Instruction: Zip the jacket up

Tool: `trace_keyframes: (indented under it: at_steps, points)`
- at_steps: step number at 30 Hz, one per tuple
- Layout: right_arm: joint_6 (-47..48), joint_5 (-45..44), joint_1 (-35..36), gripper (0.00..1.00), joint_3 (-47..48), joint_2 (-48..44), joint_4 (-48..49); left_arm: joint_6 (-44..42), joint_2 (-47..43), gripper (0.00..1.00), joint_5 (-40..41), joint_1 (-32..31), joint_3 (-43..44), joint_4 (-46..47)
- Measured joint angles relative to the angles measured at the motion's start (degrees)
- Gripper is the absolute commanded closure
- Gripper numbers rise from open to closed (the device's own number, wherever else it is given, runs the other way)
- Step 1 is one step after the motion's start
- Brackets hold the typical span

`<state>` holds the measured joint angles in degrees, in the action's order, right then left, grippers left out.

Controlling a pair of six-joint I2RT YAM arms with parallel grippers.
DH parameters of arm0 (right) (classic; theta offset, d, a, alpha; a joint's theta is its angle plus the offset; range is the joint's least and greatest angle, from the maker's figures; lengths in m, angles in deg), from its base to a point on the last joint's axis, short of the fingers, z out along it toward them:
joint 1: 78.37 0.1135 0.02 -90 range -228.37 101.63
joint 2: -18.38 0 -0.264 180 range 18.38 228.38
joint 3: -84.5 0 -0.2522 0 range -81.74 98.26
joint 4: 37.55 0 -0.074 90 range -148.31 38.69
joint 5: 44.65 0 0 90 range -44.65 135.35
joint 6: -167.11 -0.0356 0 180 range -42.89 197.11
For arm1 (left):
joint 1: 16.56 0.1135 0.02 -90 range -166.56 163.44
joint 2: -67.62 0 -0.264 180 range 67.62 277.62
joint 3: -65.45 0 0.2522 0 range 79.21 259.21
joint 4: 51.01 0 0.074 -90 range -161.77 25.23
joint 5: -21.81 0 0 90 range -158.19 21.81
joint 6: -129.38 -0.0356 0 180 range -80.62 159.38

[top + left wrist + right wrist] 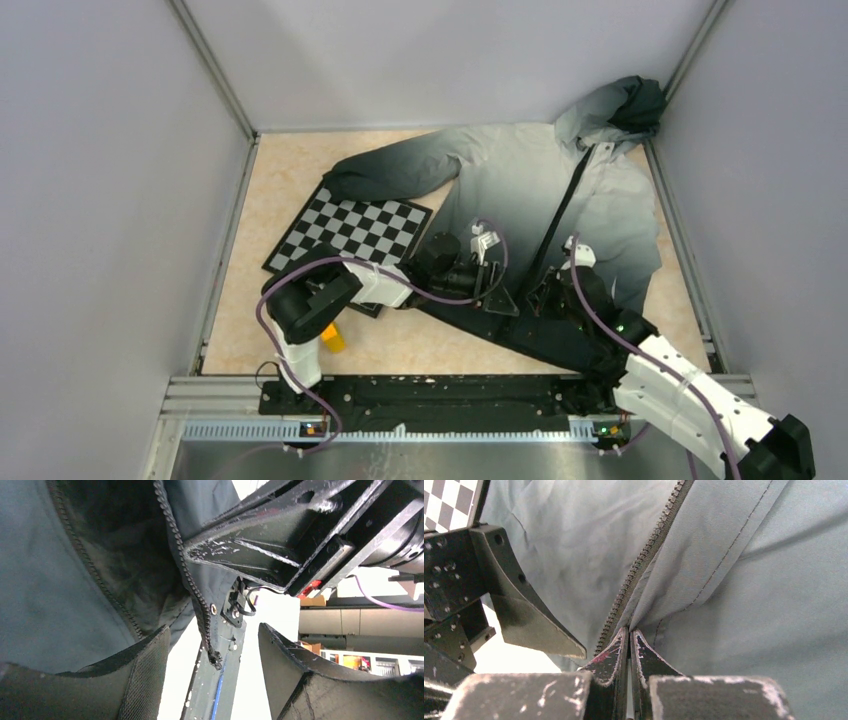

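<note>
From above, the jacket [510, 180] lies spread on the table [290, 180], filling the centre and right of the frame. Its hood [615, 105] is bunched in the upper right corner and its black hem runs toward the lower centre. The zipper [560, 215] slants down from the hood to the left. A checkerboard [350, 228] lies left of centre, with 1 sleeve over its top corner. A small yellow object [332, 338] sits at lower left by the left arm's base. The left gripper [497, 290] and right gripper [545, 292] are close together on the dark hem at the zipper's lower end.

In the left wrist view, the left gripper [214, 630] has its jaws apart. Its 2 fingers [135, 680] rise from the bottom edge. The zipper [200, 610] hangs down between them, touching neither. The jacket [50, 580] fills the left half. The right gripper [192, 550] reaches in from the upper right, its tip against the fabric beside the zipper.

In the right wrist view, the right gripper [629, 642] at bottom centre is clamped on a fold of the jacket [749, 605] just beside the zipper [644, 565]. The zipper runs up to the top edge. The left gripper's finger [529, 620] stands at the left, with the checkerboard [444, 500] in the upper left corner.
</note>
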<state>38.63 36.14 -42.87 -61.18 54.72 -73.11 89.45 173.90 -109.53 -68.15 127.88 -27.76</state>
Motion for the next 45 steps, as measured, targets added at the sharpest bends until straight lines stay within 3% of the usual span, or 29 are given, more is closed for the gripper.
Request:
trace_keyframes:
  at_steps: [5,9,17,24,33,39,45]
  points:
    - [0.6,-0.9,0.0,1.0,-0.4,-1.6,1.4,-2.2,0.0,0.37,0.0,-2.1,1.3,-2.4]
    - [0.9,-1.7,0.0,1.0,-0.4,-0.9,2.1,-5.9,-2.8,0.33,4.1,-6.1,1.7,-7.9]
    - [1.0,-2.1,0.0,1.0,-0.3,1.8,2.6,-24.6,-18.5,0.23,30.6,-26.4,2.9,-21.1]
    - [1.0,-2.0,0.0,1.0,-0.3,1.5,2.5,-28.9,-20.1,0.21,43.7,-26.0,1.3,-26.2]
    - [1.0,-1.4,0.0,1.0,-0.3,-0.3,2.6,-18.3,-20.7,0.31,32.5,-10.9,-5.0,-20.8]
    - [1.0,-0.7,0.0,1.0,-0.3,-0.3,2.5,-13.8,-13.0,0.41,22.8,-9.5,-2.3,-15.7]
    - [0.9,-0.1,0.0,1.0,-0.3,-0.3,2.5,-12.2,-7.5,0.51,18.6,-8.7,0.3,-14.2]
